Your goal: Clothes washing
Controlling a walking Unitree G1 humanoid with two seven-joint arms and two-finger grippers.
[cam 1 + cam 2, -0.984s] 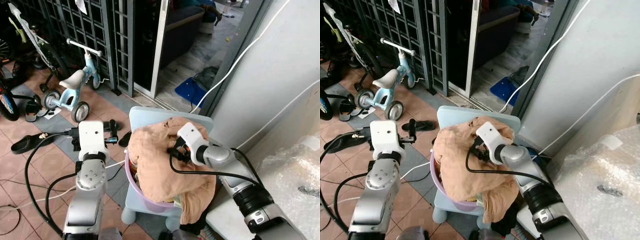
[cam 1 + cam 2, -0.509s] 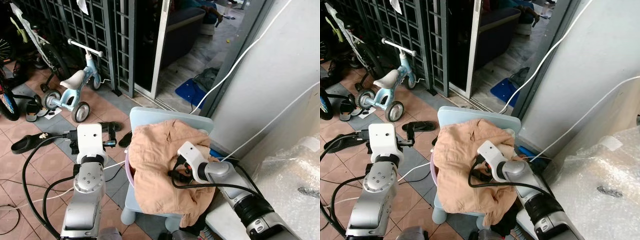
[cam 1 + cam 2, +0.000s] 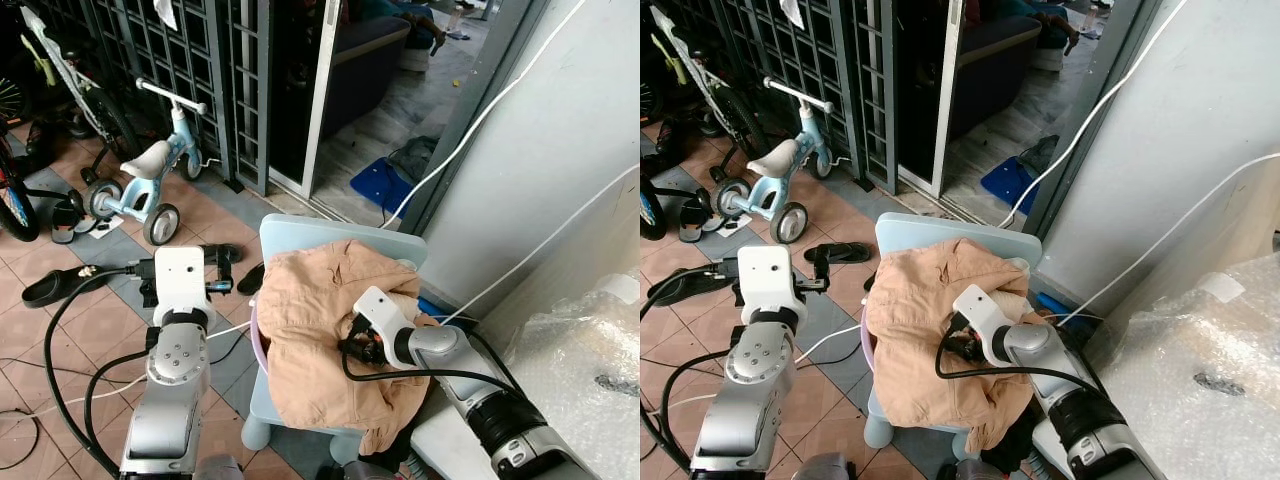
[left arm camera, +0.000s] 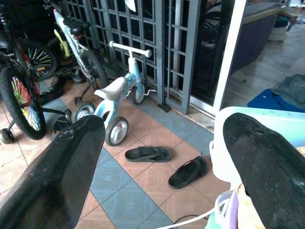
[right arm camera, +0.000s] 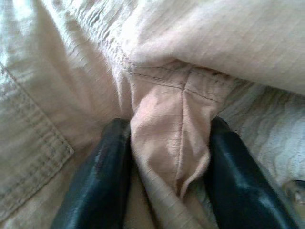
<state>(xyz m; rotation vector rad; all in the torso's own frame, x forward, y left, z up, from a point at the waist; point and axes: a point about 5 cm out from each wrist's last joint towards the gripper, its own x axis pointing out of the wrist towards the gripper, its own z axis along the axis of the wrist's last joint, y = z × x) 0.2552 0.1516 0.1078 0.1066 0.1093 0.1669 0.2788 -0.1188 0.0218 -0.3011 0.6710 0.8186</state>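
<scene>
1. since 1 second ago the right gripper [image 3: 352, 345] has dropped from the top of the heap to its lower centre, and the tan garment [image 3: 320, 340] lies flatter.
2. its fingers [image 5: 109, 181] pinch a seamed fold of that garment, directly beneath them.
3. the cloth, crumpled, covers a purple basket [image 3: 256, 345] on a pale blue chair [image 3: 300, 232] at centre frame.
4. the left gripper [image 4: 157, 157] hangs spread wide and empty, left of the basket.
</scene>
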